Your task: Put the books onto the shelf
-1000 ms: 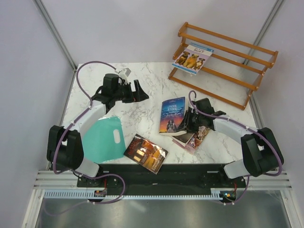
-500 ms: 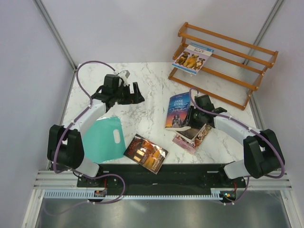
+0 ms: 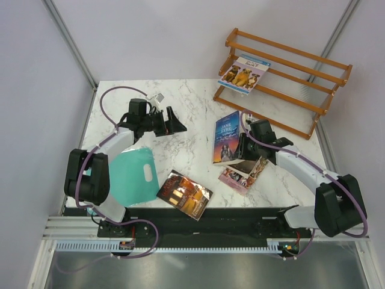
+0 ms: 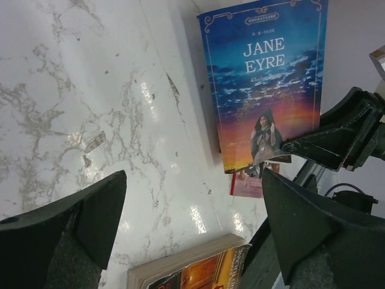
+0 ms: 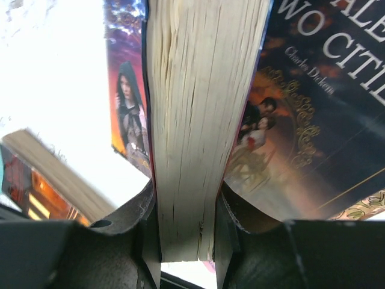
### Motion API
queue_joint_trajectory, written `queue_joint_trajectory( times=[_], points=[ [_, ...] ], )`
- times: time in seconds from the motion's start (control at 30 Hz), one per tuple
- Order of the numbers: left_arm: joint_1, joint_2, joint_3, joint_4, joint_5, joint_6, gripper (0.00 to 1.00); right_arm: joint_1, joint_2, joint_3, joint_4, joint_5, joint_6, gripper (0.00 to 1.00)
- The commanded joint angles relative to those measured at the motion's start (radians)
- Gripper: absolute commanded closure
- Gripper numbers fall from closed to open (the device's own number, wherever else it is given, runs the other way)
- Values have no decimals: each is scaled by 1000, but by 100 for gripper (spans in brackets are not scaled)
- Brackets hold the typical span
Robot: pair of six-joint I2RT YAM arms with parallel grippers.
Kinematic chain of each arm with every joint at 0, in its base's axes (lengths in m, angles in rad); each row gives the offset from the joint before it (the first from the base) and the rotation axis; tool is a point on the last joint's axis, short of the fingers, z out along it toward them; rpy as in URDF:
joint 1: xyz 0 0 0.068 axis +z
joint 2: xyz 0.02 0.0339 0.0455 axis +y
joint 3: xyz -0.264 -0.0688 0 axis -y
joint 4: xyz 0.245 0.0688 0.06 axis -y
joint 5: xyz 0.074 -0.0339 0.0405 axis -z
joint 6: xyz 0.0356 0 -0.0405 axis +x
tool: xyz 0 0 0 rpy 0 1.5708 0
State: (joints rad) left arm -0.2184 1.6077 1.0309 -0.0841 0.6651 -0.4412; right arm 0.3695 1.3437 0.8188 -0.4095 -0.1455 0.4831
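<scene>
My right gripper (image 3: 242,150) is shut on the lower edge of the blue Jane Eyre book (image 3: 225,137), which stands nearly upright above mid-table. In the right wrist view its page block (image 5: 192,120) fills the gap between the gripper (image 5: 183,205) fingers. The dark Tale of Two Cities cover (image 5: 325,108) lies on the pile below the right gripper. A pink-purple book (image 3: 243,174) lies just below. The dark red-brown book (image 3: 184,194) lies near the front. The dogs book (image 3: 243,73) leans on the shelf (image 3: 301,78). My left gripper (image 3: 171,120) hangs open and empty.
A teal flat sheet (image 3: 129,177) with a handle hole lies at the front left under the left arm. The shelf stands at the far right corner, on the table's marble top (image 3: 192,96). Grey walls close in the sides.
The right gripper has tipped the Jane Eyre book from a tilt to nearly upright and carried it slightly toward the far right. The left arm has come down a little.
</scene>
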Motion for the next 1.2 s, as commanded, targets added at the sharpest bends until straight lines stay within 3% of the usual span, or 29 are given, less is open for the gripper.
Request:
queue_joint_trajectory(
  times=[0.0,0.1,0.5,0.67,0.87,0.97,1.17],
  points=[
    [-2,-11,-41,215,120,-103,0,-9,-93,2,4,-12,-146,100],
    [-9,15,-120,442,194,-235,0,-9,-139,23,38,-132,-159,100],
    [-157,197,-134,858,226,-465,0,-9,-176,175,104,-449,-97,100],
    [-190,284,-144,1096,228,-629,0,-9,-184,236,140,-480,-57,100],
    [-202,313,-149,1187,211,-702,0,-7,-164,307,169,-514,-8,100],
    [-207,331,-137,1242,200,-746,0,-9,-161,304,208,-531,29,100],
    [-222,420,-95,1527,179,-934,0,-9,-164,249,287,-578,89,100]
  ],
)
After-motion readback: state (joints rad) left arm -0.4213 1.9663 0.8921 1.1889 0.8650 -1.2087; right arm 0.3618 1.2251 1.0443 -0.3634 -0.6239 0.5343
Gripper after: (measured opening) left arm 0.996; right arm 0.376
